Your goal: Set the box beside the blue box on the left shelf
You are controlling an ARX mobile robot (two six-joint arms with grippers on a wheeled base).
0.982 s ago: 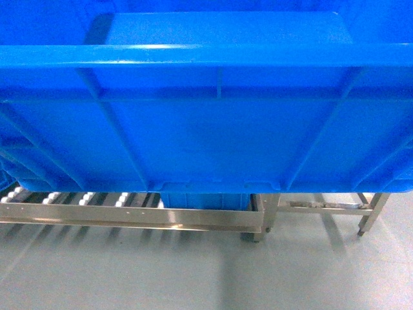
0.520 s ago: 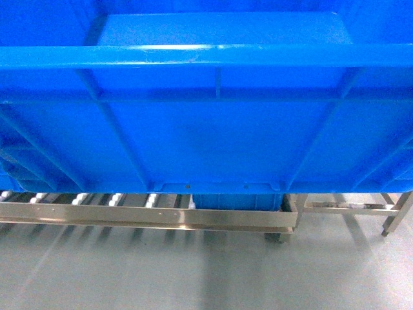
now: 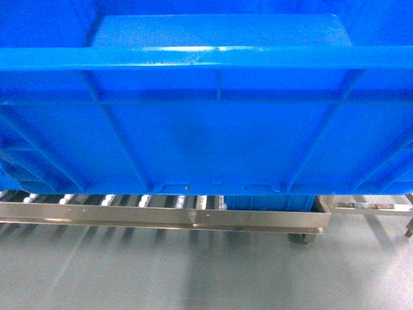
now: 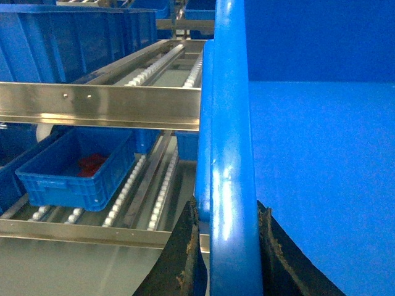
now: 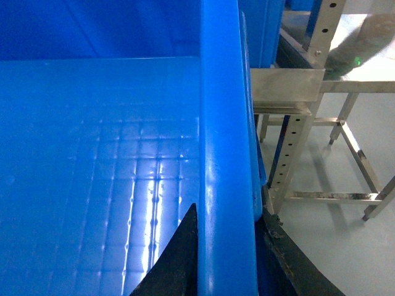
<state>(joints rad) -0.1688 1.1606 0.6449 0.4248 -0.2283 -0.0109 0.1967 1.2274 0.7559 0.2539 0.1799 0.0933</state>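
Both grippers, left gripper (image 4: pixel 225 246) and right gripper (image 5: pixel 225 259), pinch opposite rims of the blue crate (image 3: pixel 206 135), carried between them in front of the roller shelf (image 3: pixel 129 201). Transport step; next, probably lower it beside the small blue bin (image 4: pixel 77 166).

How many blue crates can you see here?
At least 3: the big box held at its rim, a small crate on the lower rollers, another behind the upper rail. Others may be hidden.
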